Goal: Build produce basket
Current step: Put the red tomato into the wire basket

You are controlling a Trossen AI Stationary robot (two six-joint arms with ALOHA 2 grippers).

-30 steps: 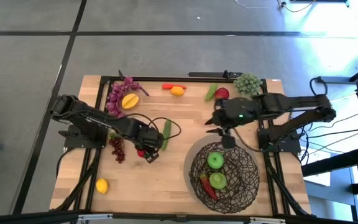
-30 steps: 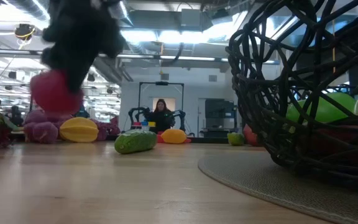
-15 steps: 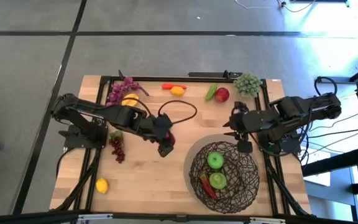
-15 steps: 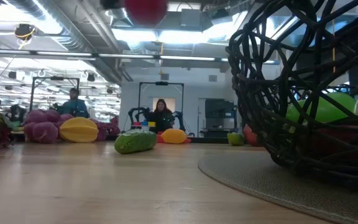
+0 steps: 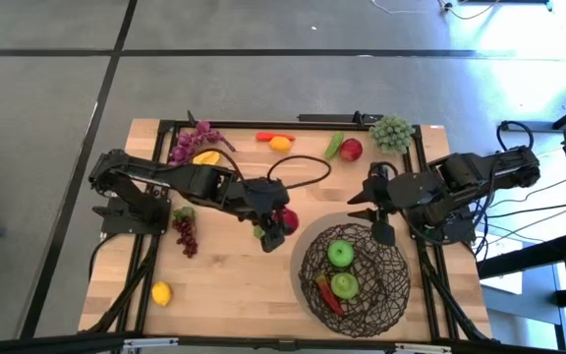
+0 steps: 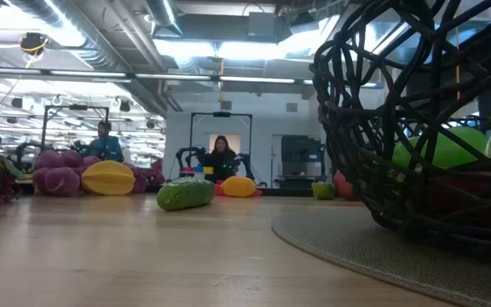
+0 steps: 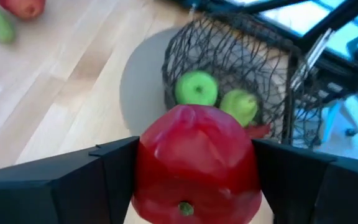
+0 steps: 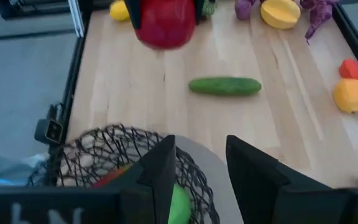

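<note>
Worktop: pale wooden plank worktop, carrying everything.
Basket: large round dark brown woven-wire basket on a grey round mat, at my right near corner; a green apple, a green pear and a red chili lie inside.
Left arm: stretched across the worktop's middle towards the basket, held above the wood.
Left pincer: pinching the glossy red toy bell pepper between both fingers, just beside the basket's rim.
Right arm: folded at the right edge, just behind the basket.
Right pincer: spread, holding nothing.
Loose produce: green cucumber lying mid-worktop; yellow lemon at the near left.
</note>
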